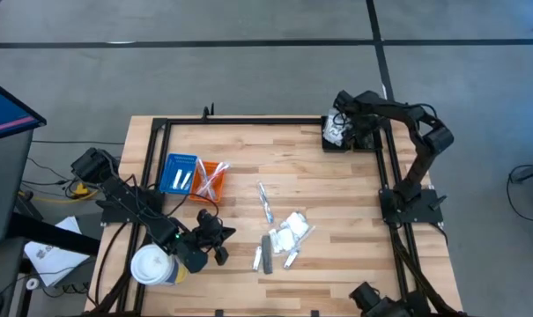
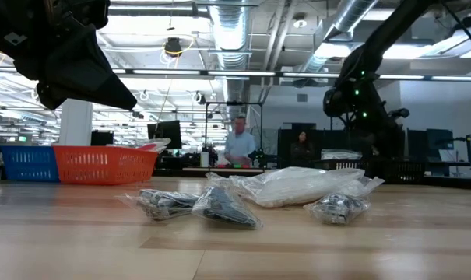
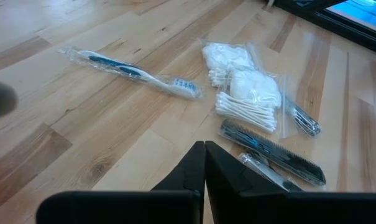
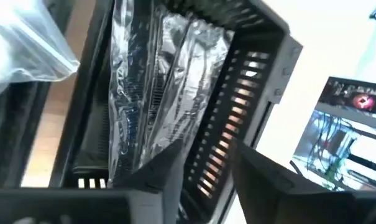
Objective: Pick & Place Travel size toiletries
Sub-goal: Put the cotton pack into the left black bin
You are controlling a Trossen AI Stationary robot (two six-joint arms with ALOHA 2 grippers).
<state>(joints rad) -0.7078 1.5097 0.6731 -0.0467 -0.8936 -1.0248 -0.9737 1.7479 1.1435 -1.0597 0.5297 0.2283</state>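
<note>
The travel size toiletries lie mid-table: a wrapped toothbrush, cotton-swab packets, a dark comb and further small packets. My left gripper is shut and holds nothing, a little short of them toward the table's near left corner. My right gripper stands open over a black basket at the far right corner. A crinkly clear packet rests inside this basket, leaning against its slotted wall. My right gripper points down into the black basket. One of its fingers stands close beside the lower end of the packet's clear wrap. I cannot tell whether it touches it.
A blue ribbed tray and an orange one stand at the left, with sticks in them. A big white lidded cup is at the near left corner under my left arm. A black frame rims the table.
</note>
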